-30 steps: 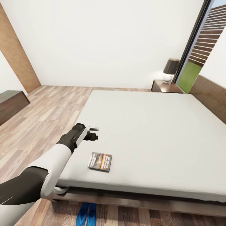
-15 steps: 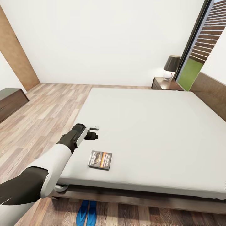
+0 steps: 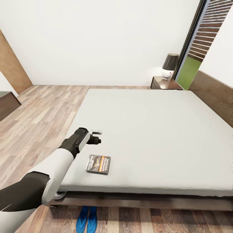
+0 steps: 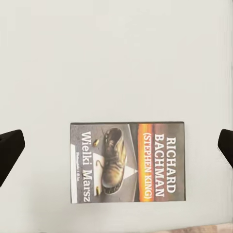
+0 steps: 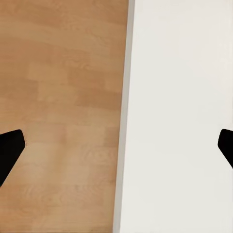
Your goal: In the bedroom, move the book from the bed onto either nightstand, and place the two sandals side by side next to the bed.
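The book [image 3: 98,164] lies flat near the front left corner of the bed [image 3: 155,129], its grey cover with the orange band facing up. My left gripper [image 3: 97,136] hovers above the mattress a little beyond the book, open and empty. The left wrist view looks straight down on the book [image 4: 127,162], between the two dark fingertips [image 4: 9,151]. Two blue sandals [image 3: 87,219] lie side by side on the floor just in front of the bed frame. A dark wood nightstand [image 3: 164,83] stands at the far right corner of the bed. My right gripper [image 5: 116,148] is open over wood floor and a white surface.
A lamp [image 3: 169,66] with a dark shade stands on the nightstand. The tall window [image 3: 194,48] is behind it, and the brown headboard [image 3: 213,94] runs along the right. A low dark bench [image 3: 6,105] sits at the far left on the plank floor [image 3: 35,119].
The whole head view has shifted, so the camera moved: bed, book and nightstand slid left in the picture. The left arm keeps the same pose in the view.
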{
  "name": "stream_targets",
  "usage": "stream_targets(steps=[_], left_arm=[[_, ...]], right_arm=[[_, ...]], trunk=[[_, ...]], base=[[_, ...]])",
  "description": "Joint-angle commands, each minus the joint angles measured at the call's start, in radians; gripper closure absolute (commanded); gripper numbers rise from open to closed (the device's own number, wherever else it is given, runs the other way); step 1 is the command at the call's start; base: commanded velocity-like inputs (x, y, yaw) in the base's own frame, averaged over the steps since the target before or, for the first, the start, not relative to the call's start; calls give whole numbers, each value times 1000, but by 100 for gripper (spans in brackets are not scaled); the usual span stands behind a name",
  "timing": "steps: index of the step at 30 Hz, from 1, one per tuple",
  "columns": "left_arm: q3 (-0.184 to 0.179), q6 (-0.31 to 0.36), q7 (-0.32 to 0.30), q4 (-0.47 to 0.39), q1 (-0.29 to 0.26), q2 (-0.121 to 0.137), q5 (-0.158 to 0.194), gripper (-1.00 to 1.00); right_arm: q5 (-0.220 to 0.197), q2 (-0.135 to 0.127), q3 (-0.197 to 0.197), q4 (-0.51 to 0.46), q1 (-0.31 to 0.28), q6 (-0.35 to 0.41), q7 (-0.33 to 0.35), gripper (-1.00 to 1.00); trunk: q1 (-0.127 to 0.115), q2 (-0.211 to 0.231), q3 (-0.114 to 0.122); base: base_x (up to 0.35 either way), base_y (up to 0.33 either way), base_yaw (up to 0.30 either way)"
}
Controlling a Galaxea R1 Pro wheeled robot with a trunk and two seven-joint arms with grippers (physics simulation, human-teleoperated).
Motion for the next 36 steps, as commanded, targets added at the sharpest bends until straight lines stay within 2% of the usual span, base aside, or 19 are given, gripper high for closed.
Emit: stream_targets(steps=[1,23,36], left_arm=[[-5,4,5,-1,0,1,9,-100],[-4,3,3,-1,-2,6,13,-100],[-5,1,4,-1,-2,8,11,-100]], right_arm=[[9,0,-5,-1,0,4,0,-100],[9,1,-5,0,3,4,2,-100],[9,2,33,-1,4,-1,1,-100]], trunk=[[0,0,-2],[0,0,-34],[0,0,-52]], base=[[0,0,-149],[0,0,-137],[0,0,16]])
